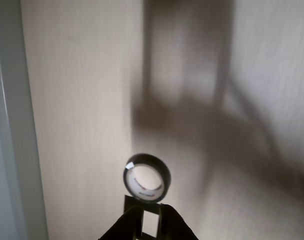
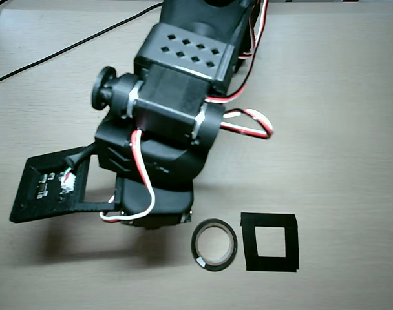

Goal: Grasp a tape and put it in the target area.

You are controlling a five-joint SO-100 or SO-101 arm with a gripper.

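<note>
Overhead view, left to right: black arm body point(image 2: 164, 129) hangs over the pale wood-grain tabletop point(image 2: 351, 97), then the small dark-rimmed ring of tape with a pale inner core point(image 2: 214, 244) lies flat and loose, then the square black-tape target frame point(image 2: 269, 241) just beside it, empty. So the roll probably sits there as the pick start, with only a short carry rightward. Wrist view puts the gripper point(image 1: 146, 220) at the bottom edge just short of the tape point(image 1: 147, 178), holding nothing; its tips are too dark and cropped to tell their opening.
</note>
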